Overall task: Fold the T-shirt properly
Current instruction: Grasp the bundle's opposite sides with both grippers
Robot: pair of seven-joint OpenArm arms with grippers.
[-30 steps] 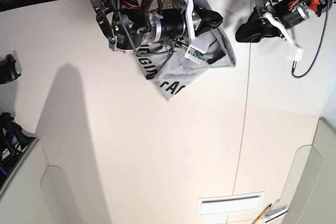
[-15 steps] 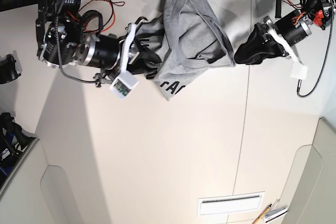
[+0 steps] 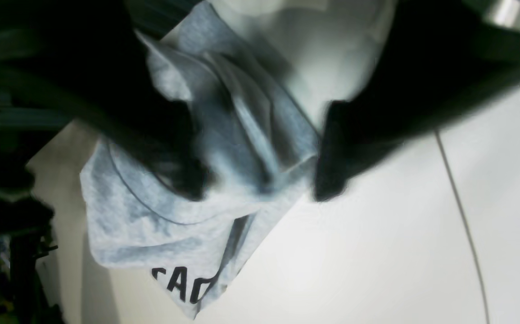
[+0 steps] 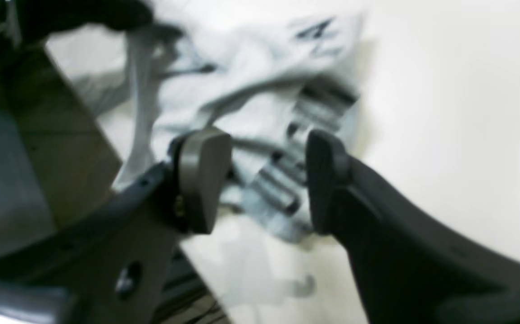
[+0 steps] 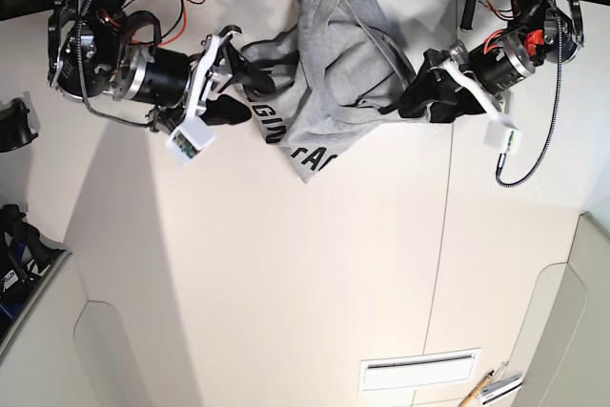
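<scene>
The right gripper (image 4: 264,180) had its fingers spread, with the printed cloth showing in the gap and nothing pinched, while the left gripper (image 5: 410,102) sat at the other edge of the T-shirt (image 5: 338,73), its fingers too dark and blurred to tell whether they gripped cloth. The shirt lay bunched at the far edge of the table (image 5: 315,274), lettering partly showing. To do this step well, each gripper should probably take a single hem or shoulder layer and pull outward to flatten it.
</scene>
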